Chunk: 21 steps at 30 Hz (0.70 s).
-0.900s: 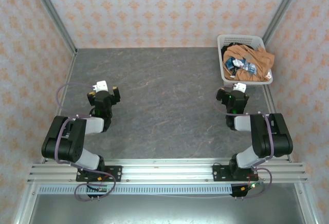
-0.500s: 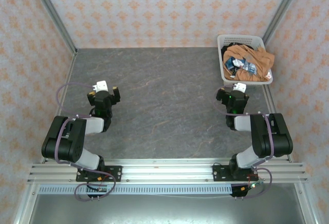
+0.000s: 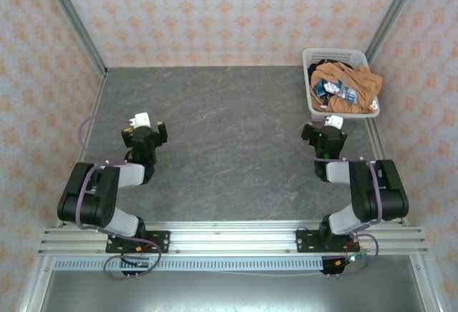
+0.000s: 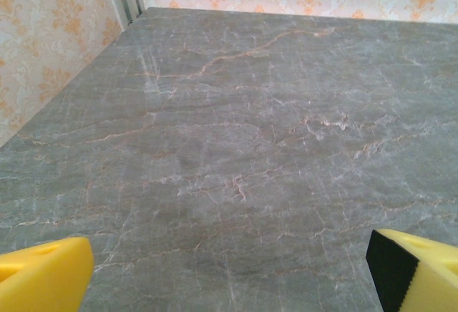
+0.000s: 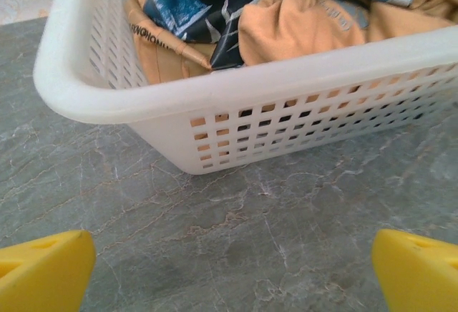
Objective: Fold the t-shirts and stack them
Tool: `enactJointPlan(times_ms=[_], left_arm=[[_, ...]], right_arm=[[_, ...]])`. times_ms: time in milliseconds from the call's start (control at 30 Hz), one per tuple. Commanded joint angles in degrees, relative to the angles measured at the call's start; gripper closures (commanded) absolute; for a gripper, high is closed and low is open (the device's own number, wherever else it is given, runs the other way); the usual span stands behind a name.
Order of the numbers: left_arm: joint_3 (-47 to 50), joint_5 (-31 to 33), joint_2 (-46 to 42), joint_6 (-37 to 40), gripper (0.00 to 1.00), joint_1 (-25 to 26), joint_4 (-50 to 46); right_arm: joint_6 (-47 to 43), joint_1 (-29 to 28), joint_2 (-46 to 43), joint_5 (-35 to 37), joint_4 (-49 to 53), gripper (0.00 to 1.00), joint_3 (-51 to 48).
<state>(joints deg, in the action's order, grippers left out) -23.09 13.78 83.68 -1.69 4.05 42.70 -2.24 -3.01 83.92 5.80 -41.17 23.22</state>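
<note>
Gaping empty alike, right end effector [image 5: 229, 276] faces the basket [image 5: 215, 97] of t-shirts [image 5: 300, 26], left end effector [image 4: 229, 276] the table [image 4: 250, 147].

Grey marbled counter [image 3: 236, 133]. White basket [image 3: 335, 52], far right corner: tan shirt [image 3: 358, 81] heaped over black shirt [image 3: 332, 64]. Jaws spread, empty: left end effector [image 3: 145, 127]; right end effector [image 3: 323, 132], near basket.

Grey marbled tabletop [image 3: 236, 126], veined in pale pink, flat and evenly lit. Boxed in on three sides by cream wallpaper [image 3: 229, 11] with an orange damask print. Silver posts [image 3: 74, 20] slanting up at both back corners. Along the near edge, ribbed aluminium rails [image 3: 229, 239]; below them, a dull grey metal sheet [image 3: 229, 290]. Soft light, hardly any shadow.
</note>
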Motion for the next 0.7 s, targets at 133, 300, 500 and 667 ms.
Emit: enactJointPlan(times_ms=[133, 300, 500, 667], left_arm=[[-6.05, 9.95, -23.02, -0.21, 0.00, 6.87, -16.13], [-38.99, 4.77, -16.20, -30.29, 0.00, 1.83, -67.69], [-51.59, -14.84, -5.40, -33.01, 0.00, 5.01, -66.76], [-57.58, -21.96, -0.21, -33.30, 0.04, 11.37, -70.60]], right_arm=[[14.17, -6.11, -22.35, 15.07, 33.79, 0.01, 19.07], [33.07, -1.01, -12.49, 4.25, 61.55, 0.01, 42.33], [40.91, 2.36, 3.61, 3.51, 64.45, 0.01, 56.48], [47.58, 4.78, 19.34, 2.10, 73.34, 0.01, 70.29]])
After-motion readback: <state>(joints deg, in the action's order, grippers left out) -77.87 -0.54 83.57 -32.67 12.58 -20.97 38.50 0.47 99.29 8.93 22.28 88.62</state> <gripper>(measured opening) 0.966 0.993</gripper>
